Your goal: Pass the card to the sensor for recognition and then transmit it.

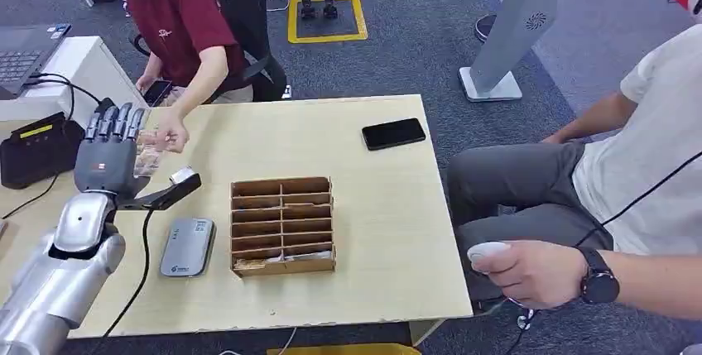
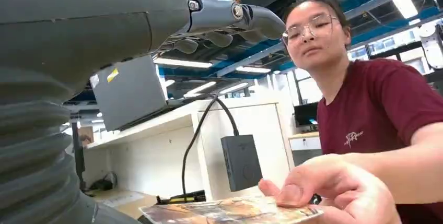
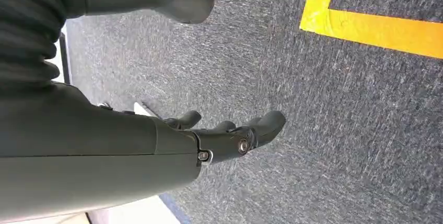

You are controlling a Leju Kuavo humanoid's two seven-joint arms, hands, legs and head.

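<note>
Card (image 2: 230, 211) under person's fingers (image 2: 292, 192), beside left hand (image 1: 108, 152).

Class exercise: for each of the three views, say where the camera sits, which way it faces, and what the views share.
Head view: high on the robot, facing down at the table; left hand raised.
Left wrist view: behind the left hand, facing a person's hand on the card.
Right wrist view: behind the right hand, facing carpet.
Shared: left hand, card.
</note>
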